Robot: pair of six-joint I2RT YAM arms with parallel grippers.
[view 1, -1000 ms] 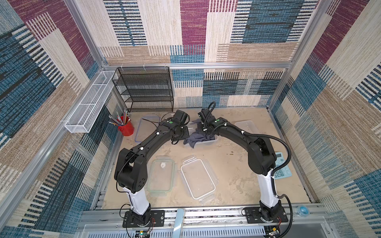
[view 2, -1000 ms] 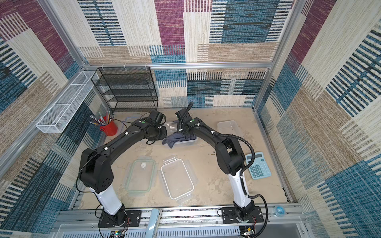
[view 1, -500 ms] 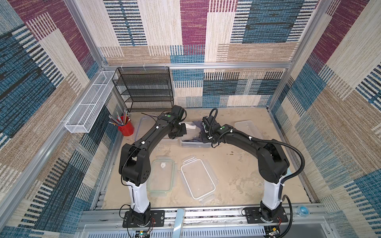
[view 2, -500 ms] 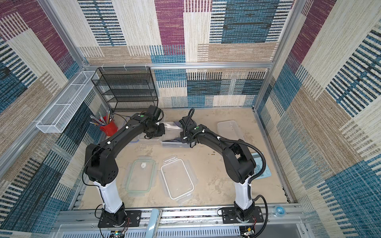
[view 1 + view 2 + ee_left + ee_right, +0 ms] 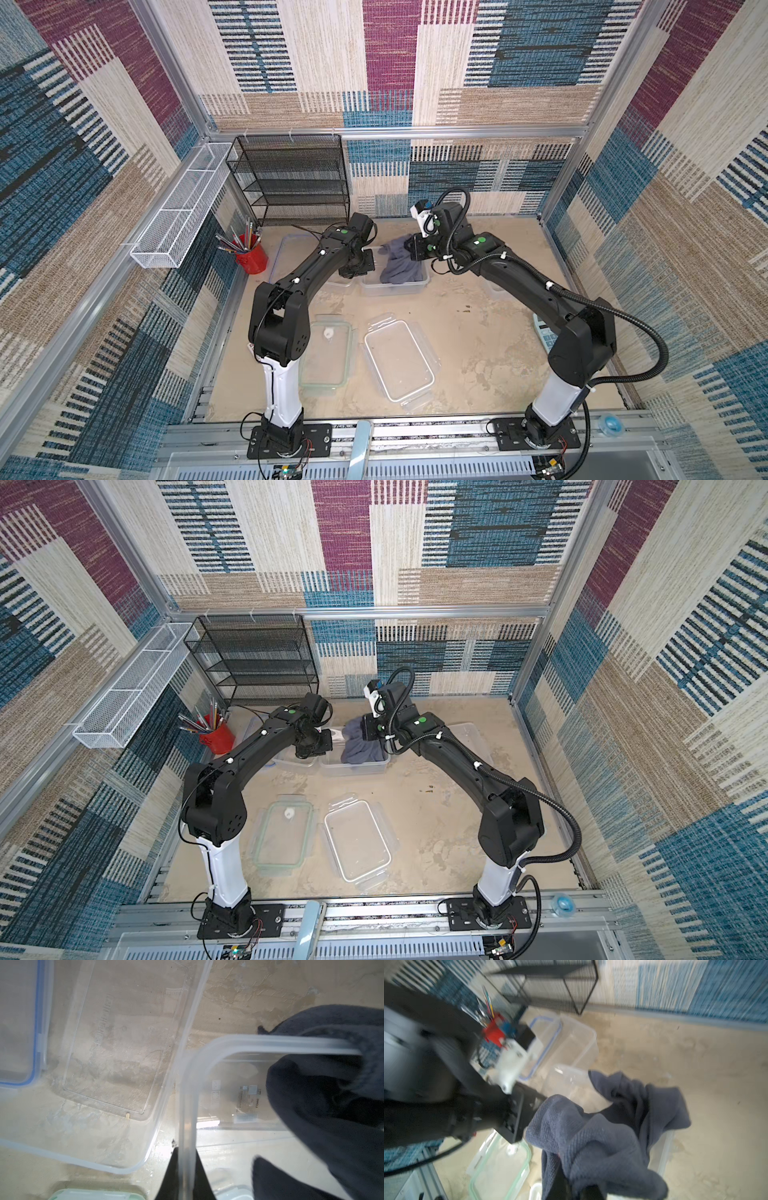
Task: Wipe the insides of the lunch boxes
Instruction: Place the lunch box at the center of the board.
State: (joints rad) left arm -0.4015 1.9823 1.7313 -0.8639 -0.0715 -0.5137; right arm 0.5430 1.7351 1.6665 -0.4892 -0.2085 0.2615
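While left pincer (image 5: 186, 1169) pinches a lunch box (image 5: 259, 1042) rim, right pincer (image 5: 576, 1189) grips cloth (image 5: 602, 1136).

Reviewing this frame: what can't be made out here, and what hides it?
- Floor of the deep lunch box: under the grey cloth, both top views.
- Fingertips of the right gripper: buried in cloth; right wrist view blurred.
- The smaller lunch box: partly behind the right arm, both top views.

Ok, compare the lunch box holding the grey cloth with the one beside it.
The draped lunch box has the grey cloth hanging over its rim; the bare lunch box has no cloth. The left gripper pinches the draped lunch box's rim; the bare lunch box is ungripped. Both are lidless, rectangular, round-cornered.
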